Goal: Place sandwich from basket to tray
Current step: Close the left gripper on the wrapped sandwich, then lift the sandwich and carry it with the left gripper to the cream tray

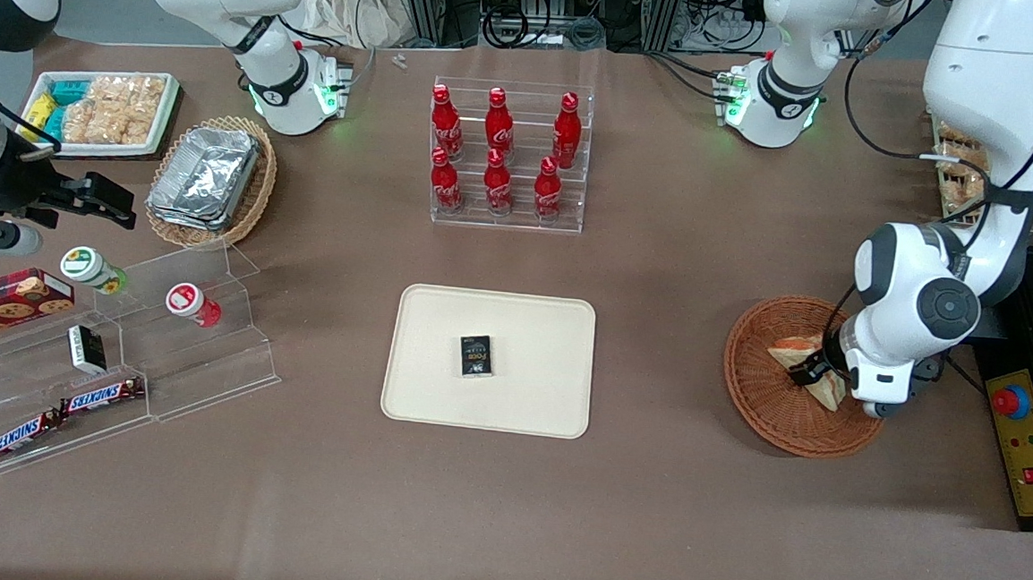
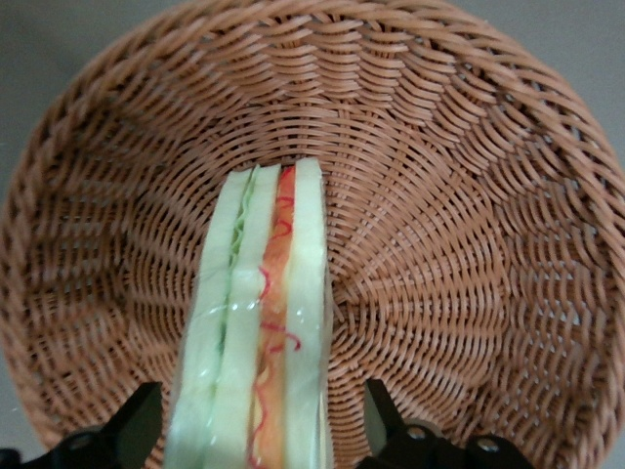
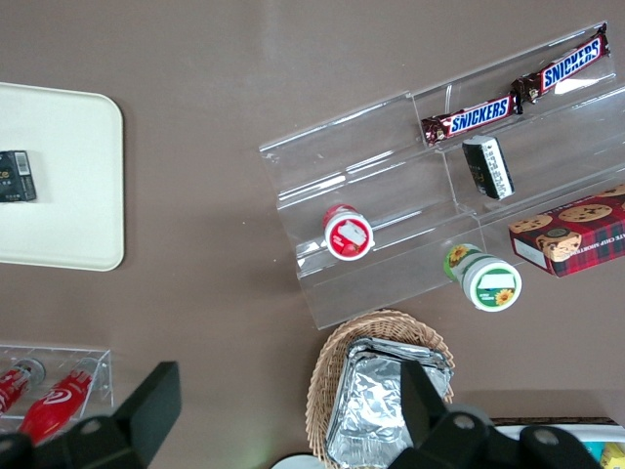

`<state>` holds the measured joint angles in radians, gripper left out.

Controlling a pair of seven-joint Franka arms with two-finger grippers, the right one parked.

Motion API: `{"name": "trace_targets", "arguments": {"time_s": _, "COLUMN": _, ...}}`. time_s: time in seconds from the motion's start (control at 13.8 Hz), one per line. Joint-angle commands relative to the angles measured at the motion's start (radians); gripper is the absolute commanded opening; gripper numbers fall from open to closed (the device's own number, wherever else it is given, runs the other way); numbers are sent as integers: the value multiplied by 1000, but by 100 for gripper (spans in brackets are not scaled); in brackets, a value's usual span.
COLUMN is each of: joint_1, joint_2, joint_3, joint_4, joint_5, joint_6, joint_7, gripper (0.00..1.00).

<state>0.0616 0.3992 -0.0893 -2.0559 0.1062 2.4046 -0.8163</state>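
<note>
The sandwich [image 1: 794,348], a white-bread wedge with red and green filling, lies in the reddish-brown wicker basket [image 1: 748,389] toward the working arm's end of the table. My left gripper [image 1: 812,373] is down in the basket, open, with one black finger on each side of the sandwich. In the left wrist view the sandwich [image 2: 264,332] stands on edge between the fingers [image 2: 146,415], with a small gap on each side, and the basket [image 2: 459,195] fills the view. The cream tray [image 1: 438,393] lies at the table's middle, also in the right wrist view [image 3: 59,195].
A small black box [image 1: 476,357] lies on the tray. A clear rack of red bottles [image 1: 509,155] stands farther from the camera than the tray. A control box with a red button [image 1: 1029,438] lies beside the basket at the table's edge.
</note>
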Motion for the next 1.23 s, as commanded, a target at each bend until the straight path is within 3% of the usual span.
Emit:
{"name": "trace_targets", "arguments": {"time_s": 0.0, "joint_1": -6, "joint_2": 13, "joint_3": -1, "joint_4": 23, "joint_5": 35, "joint_6": 14, "joint_7": -53, "gripper": 0}}
{"name": "trace_targets", "arguments": {"time_s": 0.22, "joint_1": -11, "joint_2": -25, "joint_3": -4, "joint_4": 55, "joint_5": 35, "joint_6": -50, "joint_7": -52, "gripper": 0}}
{"name": "trace_targets", "arguments": {"time_s": 0.36, "joint_1": -14, "joint_2": -40, "joint_3": -12, "joint_4": 156, "joint_5": 33, "joint_6": -227, "joint_7": -43, "gripper": 0}}
{"name": "trace_targets", "arguments": {"time_s": 0.72, "joint_1": -14, "joint_2": 24, "joint_3": -153, "joint_4": 618, "joint_5": 16, "joint_6": -669, "joint_7": -46, "gripper": 0}}
{"name": "trace_targets", "arguments": {"time_s": 0.87, "joint_1": -29, "joint_2": 76, "joint_3": -251, "joint_4": 722, "joint_5": 30, "joint_6": -713, "joint_7": -38, "gripper": 0}}
{"name": "trace_targets", "arguments": {"time_s": 1.16, "joint_1": -218, "joint_2": 234, "joint_3": -268, "joint_4": 858, "joint_5": 64, "joint_6": -667, "joint_7": 111, "gripper": 0}}
